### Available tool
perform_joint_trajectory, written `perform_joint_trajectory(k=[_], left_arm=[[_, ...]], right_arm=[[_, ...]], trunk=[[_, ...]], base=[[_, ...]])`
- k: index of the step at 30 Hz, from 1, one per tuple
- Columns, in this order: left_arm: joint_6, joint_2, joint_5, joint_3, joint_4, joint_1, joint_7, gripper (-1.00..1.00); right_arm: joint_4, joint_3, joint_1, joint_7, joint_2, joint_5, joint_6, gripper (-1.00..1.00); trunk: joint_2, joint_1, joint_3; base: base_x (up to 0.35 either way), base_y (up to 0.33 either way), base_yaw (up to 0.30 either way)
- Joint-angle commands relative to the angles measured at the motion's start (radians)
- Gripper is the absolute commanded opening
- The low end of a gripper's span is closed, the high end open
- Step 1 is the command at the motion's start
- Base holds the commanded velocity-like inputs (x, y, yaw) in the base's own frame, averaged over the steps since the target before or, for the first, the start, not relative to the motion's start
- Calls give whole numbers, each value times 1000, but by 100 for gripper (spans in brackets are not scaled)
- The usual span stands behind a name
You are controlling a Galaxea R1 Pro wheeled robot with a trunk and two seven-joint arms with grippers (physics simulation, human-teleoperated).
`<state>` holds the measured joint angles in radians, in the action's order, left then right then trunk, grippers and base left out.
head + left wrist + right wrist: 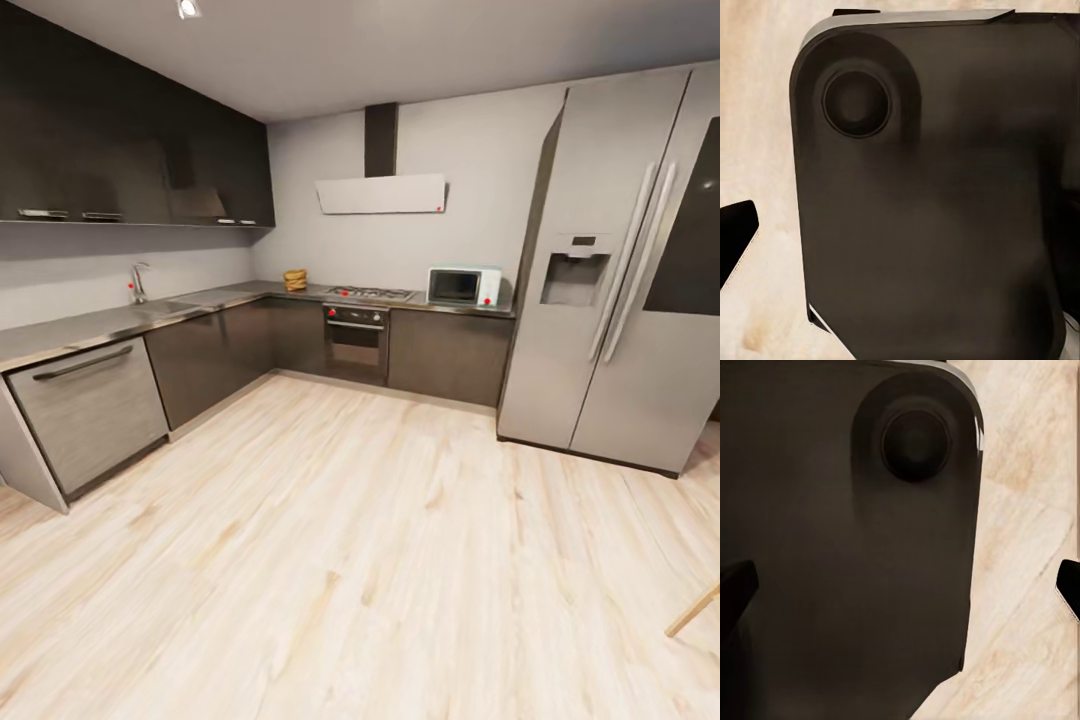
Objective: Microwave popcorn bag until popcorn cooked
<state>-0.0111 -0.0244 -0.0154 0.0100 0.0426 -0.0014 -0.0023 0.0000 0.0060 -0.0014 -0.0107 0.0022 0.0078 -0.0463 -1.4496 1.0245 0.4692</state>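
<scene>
Tan bag: we see the small sack-shaped popcorn bag point(294, 280) on the glossy grey steel worktop point(100, 325), at eleven o'clock.
Microwave: the pale mint-blue box point(463, 286), at one o'clock.
Pincers: both look open and empty.

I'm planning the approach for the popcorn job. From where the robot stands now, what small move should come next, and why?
Probably roll the base forward across the wooden floor toward the far counter. The popcorn bag sits on the countertop by the corner, left of the gas hob, with the microwave to the hob's right. Both look well beyond arm's reach.
</scene>
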Motion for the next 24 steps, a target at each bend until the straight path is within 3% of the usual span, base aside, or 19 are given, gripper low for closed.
perform_joint_trajectory(k=[1,24], left_arm=[[-1,0,-2,1,0,0,0,100],[-1,0,-1,1,0,0,0,100]], right_arm=[[0,0,0,-1,0,0,-3,100],[0,-3,0,-2,0,-8,-4,100]], trunk=[[0,1,1],[0,1,1]], base=[[298,0,0],[298,0,0]])
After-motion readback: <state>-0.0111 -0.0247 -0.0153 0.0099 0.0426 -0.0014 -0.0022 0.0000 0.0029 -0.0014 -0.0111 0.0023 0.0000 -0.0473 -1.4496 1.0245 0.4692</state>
